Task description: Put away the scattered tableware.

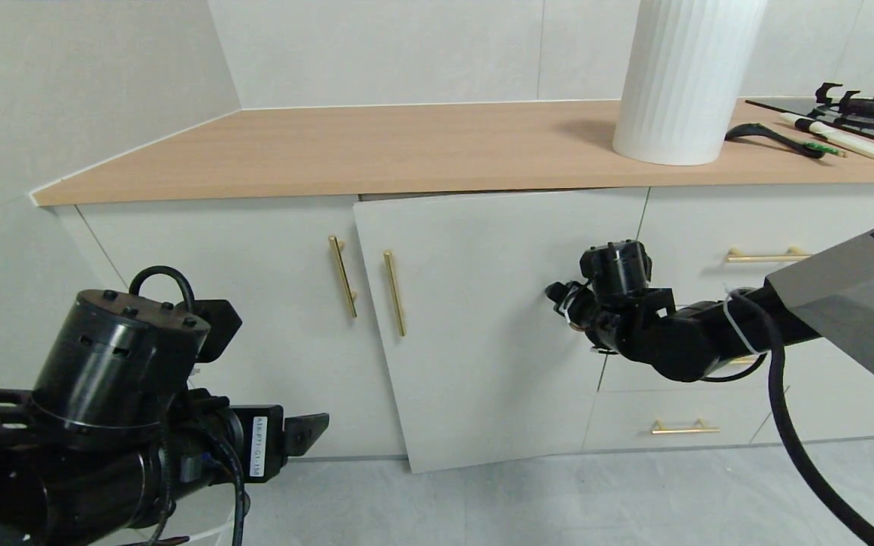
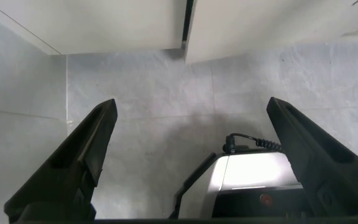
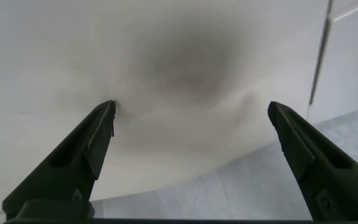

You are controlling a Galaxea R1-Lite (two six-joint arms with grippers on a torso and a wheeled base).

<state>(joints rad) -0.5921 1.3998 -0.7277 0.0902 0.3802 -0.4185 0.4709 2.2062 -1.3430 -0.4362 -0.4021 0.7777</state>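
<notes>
Jaws of the right arm (image 1: 680, 341) stand wide open, close before the face of the ajar cabinet door (image 1: 482, 334); the left jaws, low near the floor (image 1: 558, 500), are open too. The tableware — a black ladle (image 1: 774, 138), green chopsticks (image 1: 825, 149), a long white utensil (image 1: 850, 142) — lies on the worktop (image 1: 331, 152) at far right, above the right jaws, long axes slanting toward the front edge, so I judge the right arm the nearer. The head view shows these pieces, the right wrist view the door's plain face.

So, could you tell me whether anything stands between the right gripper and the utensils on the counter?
Yes: the right gripper sits below the countertop, open and facing the ajar cabinet door. The utensils lie on top, so the counter's front edge is between them. The white container stands beside them.
</notes>
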